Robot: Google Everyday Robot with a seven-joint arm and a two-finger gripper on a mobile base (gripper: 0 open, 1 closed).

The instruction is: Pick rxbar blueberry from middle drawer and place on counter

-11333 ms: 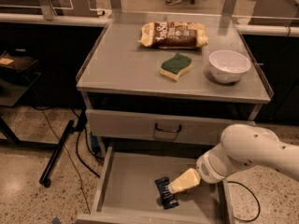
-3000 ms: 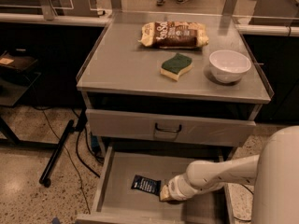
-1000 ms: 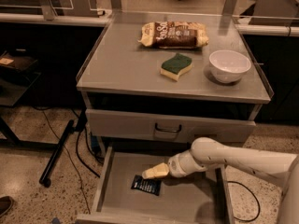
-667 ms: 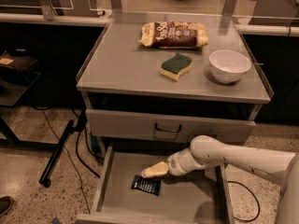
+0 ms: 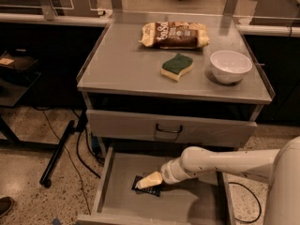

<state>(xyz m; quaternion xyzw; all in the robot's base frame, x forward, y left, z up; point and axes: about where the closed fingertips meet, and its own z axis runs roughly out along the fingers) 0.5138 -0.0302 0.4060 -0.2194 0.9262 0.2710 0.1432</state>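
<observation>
The rxbar blueberry, a small dark bar, lies flat on the floor of the open middle drawer, left of its centre. My gripper reaches in from the right at the end of the white arm and sits right on top of the bar, covering its upper part. The bar rests on the drawer floor. The grey counter is above, over the closed upper drawer.
On the counter stand a brown-and-cream snack bag at the back, a green-and-yellow sponge in the middle and a white bowl at the right. The closed drawer front with a dark handle overhangs the open drawer. Cables and a black stand leg lie on the floor at left.
My gripper has dropped well down and left onto the bar. The bar has not moved over the last second.
</observation>
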